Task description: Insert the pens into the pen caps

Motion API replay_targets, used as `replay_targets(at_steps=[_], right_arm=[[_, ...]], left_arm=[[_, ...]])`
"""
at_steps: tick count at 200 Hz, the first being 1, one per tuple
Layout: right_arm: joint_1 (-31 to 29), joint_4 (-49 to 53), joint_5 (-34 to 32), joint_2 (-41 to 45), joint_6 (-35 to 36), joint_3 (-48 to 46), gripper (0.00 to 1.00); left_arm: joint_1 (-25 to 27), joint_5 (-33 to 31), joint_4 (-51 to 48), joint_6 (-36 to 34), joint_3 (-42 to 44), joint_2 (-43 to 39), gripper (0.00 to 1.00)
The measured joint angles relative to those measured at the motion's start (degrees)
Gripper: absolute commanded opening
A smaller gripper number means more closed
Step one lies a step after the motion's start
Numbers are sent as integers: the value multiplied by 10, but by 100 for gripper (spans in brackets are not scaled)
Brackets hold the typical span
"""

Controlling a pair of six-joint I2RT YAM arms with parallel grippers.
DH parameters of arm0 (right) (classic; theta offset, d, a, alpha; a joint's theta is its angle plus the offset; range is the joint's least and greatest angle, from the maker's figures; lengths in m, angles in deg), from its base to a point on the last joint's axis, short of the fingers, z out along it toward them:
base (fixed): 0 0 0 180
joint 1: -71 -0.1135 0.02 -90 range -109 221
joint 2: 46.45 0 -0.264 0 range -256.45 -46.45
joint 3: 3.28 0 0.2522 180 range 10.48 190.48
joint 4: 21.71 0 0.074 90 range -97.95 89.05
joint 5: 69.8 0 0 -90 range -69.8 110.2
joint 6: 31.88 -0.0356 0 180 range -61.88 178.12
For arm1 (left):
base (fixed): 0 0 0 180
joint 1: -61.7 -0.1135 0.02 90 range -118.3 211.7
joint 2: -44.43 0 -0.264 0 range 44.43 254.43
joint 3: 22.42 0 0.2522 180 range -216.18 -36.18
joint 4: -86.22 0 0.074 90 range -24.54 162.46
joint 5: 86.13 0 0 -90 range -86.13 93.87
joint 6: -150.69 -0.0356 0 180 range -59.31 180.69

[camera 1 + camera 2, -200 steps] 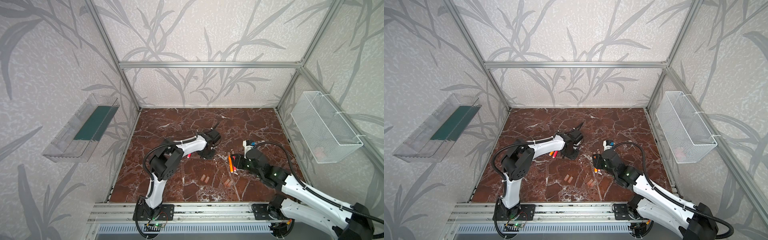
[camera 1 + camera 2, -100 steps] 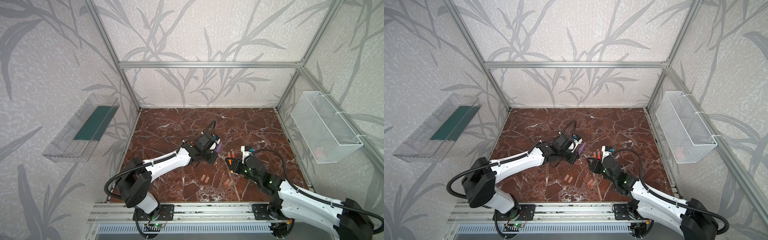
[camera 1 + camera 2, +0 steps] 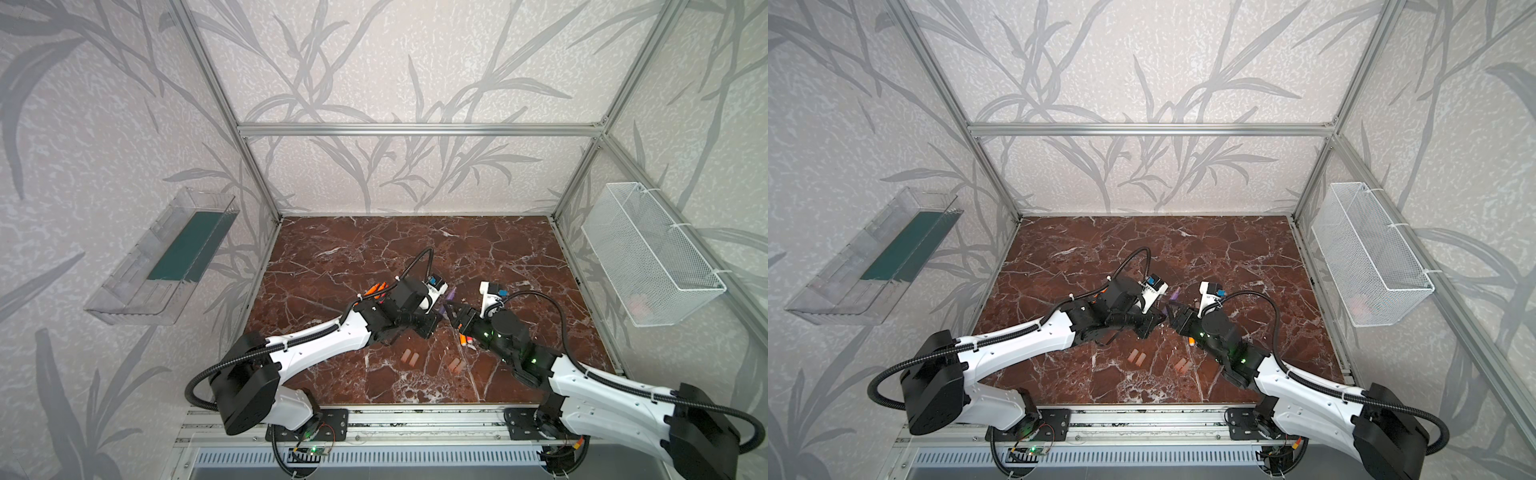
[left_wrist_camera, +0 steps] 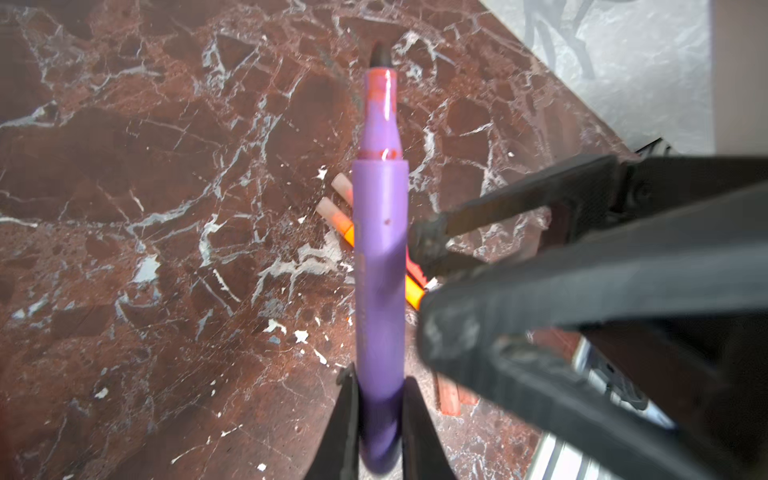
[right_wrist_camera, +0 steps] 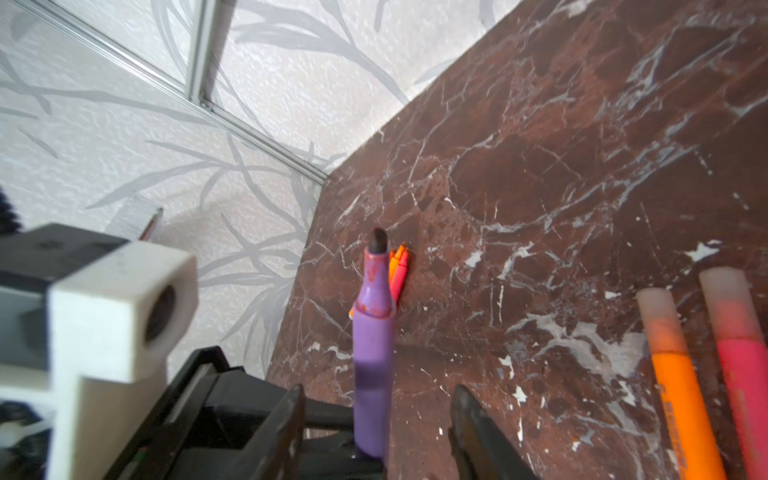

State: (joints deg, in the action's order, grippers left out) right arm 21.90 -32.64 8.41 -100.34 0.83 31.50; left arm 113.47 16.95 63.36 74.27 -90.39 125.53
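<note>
Centrally, above a red-brown marble surface (image 3: 374, 249), two robot arms meet tip to tip. The left gripper (image 4: 379, 386) has its jaws clamped tight on the rear part of a purple pen (image 4: 380, 232). The pen points away from that arm. Its dark tip is bare and uncapped, and its tapered neck is smeared with red ink. The right gripper (image 5: 378, 395) faces it with jaws partly open and holds nothing. In the right wrist view one jaw stands on either side of the pen's barrel, touching neither side.

Just beside the right gripper, on its near side, an orange pen (image 5: 673, 374) and a pink pen (image 5: 744, 374) lie side by side, each wearing a translucent cap. Farther left, beyond the left arm, a bunch of uncapped pens (image 3: 376, 289), orange and red, lies on the surface. Toward the near edge, four loose caps lie in two pairs: a left pair of caps (image 3: 409, 357) and a right pair of caps (image 3: 455, 365).
</note>
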Motion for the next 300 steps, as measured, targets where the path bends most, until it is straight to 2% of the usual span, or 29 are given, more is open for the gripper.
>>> replay_targets(at_steps=[28,65,123,138,157,172,184,256,273,300], right_arm=[[0,1,-17,16,-1,0,52],[-1,8,-25,10,-1,5,42],[-4,10,-28,14,-4,8,14],[-5,10,-27,15,-10,10,7],[-5,10,-27,15,-13,10,0],[-5,5,-27,15,-17,8,0],[-7,-3,-28,14,-26,2,0],[-58,-66,-51,-6,-58,-19,0],[-69,-84,-58,-6,-62,-21,0],[-84,-102,-65,-9,-66,-22,0]], left_arm=[[6,17,12,-5,7,-21,3],[16,35,12,-14,9,-33,2],[22,48,8,-26,9,-31,3],[23,48,9,-27,9,-29,7],[23,49,9,-27,9,-29,22],[23,49,9,-32,9,-29,35],[26,51,12,-34,9,-29,39],[29,51,26,-35,12,-29,43],[29,47,26,-35,13,-29,42],[29,45,27,-37,16,-28,22]])
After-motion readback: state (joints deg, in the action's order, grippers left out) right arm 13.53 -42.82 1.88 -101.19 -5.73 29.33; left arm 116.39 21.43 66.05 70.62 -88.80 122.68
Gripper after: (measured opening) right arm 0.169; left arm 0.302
